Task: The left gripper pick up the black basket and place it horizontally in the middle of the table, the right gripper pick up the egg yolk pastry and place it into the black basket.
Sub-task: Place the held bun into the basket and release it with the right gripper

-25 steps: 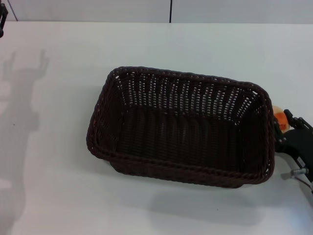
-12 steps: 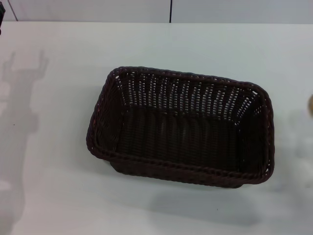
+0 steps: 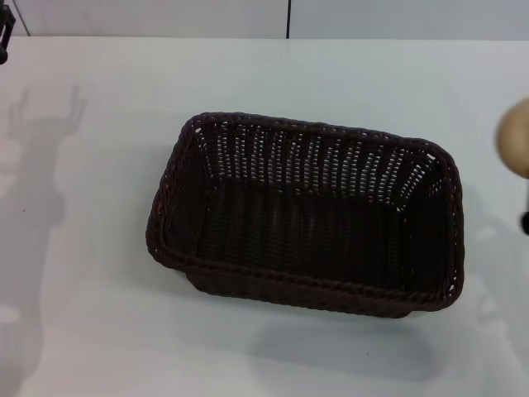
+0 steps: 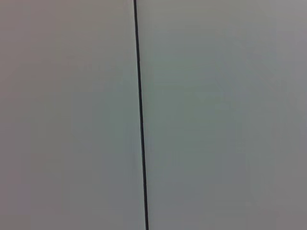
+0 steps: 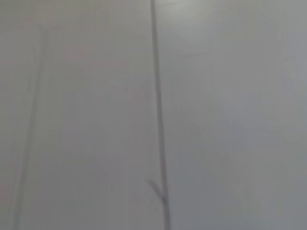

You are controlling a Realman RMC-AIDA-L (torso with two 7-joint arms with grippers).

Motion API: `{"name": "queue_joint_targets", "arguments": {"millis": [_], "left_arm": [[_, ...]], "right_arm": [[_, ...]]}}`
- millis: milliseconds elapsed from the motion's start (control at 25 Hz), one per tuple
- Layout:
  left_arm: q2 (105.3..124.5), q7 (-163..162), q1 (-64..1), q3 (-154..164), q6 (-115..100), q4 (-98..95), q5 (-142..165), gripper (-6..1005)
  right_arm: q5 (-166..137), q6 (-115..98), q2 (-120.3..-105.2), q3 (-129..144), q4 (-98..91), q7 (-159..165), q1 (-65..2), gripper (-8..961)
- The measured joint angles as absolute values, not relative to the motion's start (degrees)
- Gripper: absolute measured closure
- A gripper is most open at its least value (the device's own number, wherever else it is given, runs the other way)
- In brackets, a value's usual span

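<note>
The black basket (image 3: 306,211) lies lengthwise in the middle of the white table (image 3: 91,273), open side up and with nothing in it. At the right edge of the head view the egg yolk pastry (image 3: 514,136) shows as a blurred pale ball raised above the table, to the right of the basket. Just below it is a small black part of my right gripper (image 3: 525,222); the rest is out of frame. Only a black tip of my left gripper (image 3: 4,33) shows, in the far left corner, well away from the basket. Neither wrist view shows any of these things.
A pale wall (image 3: 165,16) with a dark vertical seam (image 3: 288,18) runs behind the table's far edge. Both wrist views show only this kind of plain panel with a seam (image 4: 140,115). The left arm's shadow (image 3: 37,165) falls on the table's left side.
The right gripper left the table beside the basket's right end, and the pastry has risen with it to the right edge. The basket has not moved.
</note>
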State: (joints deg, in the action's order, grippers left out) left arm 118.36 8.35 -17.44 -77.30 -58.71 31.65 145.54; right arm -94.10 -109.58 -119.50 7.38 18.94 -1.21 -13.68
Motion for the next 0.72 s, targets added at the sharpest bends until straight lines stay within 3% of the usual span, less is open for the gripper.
{"name": "queue_joint_targets", "arguments": {"millis": [440,720], "left_arm": [[118.39,8.10,-16.33,-77.07,-58.98,31.88,145.55,194],[118.32,7.82,-15.73,-77.08,-59.62,31.90,145.54,194]], "right_arm": [[-98.73,-100.06,-119.41,7.56,21.61,1.10,-19.69,873],[-98.50,-100.51,-119.26,6.73,21.70,1.15,-18.91,639]]}}
